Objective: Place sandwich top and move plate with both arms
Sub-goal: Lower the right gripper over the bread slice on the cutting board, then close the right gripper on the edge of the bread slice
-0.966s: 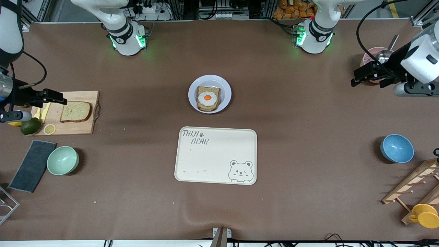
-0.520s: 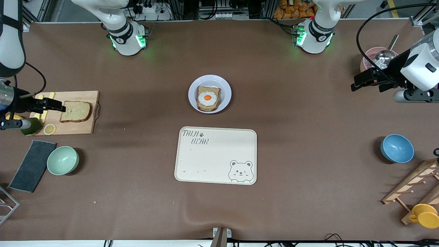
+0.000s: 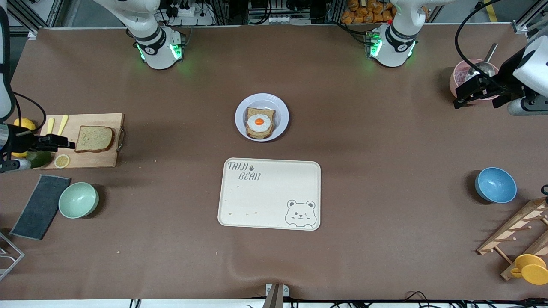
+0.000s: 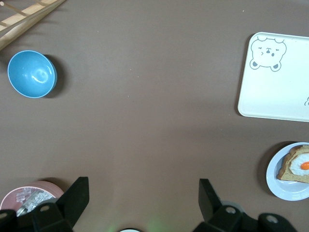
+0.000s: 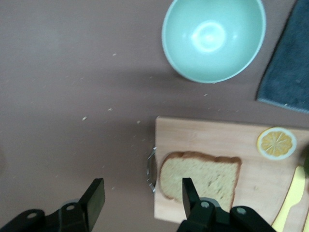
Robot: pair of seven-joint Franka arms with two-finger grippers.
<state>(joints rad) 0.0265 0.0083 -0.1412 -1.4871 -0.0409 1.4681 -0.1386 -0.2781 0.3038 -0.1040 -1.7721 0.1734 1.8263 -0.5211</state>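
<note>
Front view showed my right hand (image 3: 64, 141) hanging over the wooden board (image 3: 92, 160) at the right arm's end of the counter (image 3: 171, 239), fingers spread and holding nothing. The sandwich top (image 3: 94, 139) lay flat on that board just past the fingertips, not touched, with a lemon slice (image 3: 62, 161) on the board beside the hand. A mint bowl (image 3: 78, 199) and a dark cloth (image 3: 40, 206) sat on the counter close by. Well apart from either hand, mid-counter, I saw the plate (image 3: 280, 112) carrying the egg-topped slice (image 3: 260, 123), with the bear tray (image 3: 269, 194) nearer the front camera. My left hand (image 3: 464, 95) hung over the pink bowl (image 3: 459, 75) at the left arm's end, its fingers wide apart and empty in the left wrist view.
</note>
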